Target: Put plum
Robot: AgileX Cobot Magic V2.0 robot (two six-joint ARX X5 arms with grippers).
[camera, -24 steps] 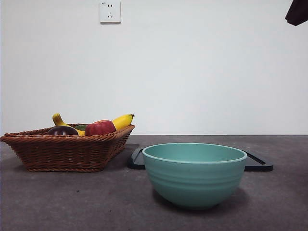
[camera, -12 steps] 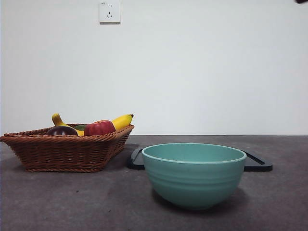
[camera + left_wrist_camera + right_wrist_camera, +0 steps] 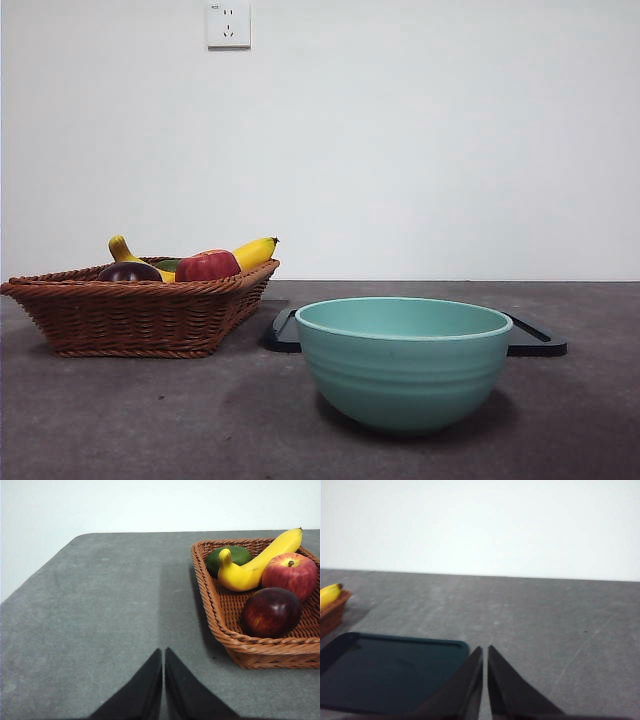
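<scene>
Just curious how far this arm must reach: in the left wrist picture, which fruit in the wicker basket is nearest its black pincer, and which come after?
From the left gripper:
1. The dark purple round plum, at the basket's near end.
2. The red apple, behind the plum.
3. The green round fruit, at the far end.
The curved yellow banana spans the middle to the far end, so I won't rank it.

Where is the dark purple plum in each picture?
Front view: the plum peeks over the wicker basket's rim, left of the red apple.
Left wrist view: in the basket's near corner, beside the apple.
Right wrist view: not in it.
Shared landmark: the yellow banana, seen in all three.
</scene>
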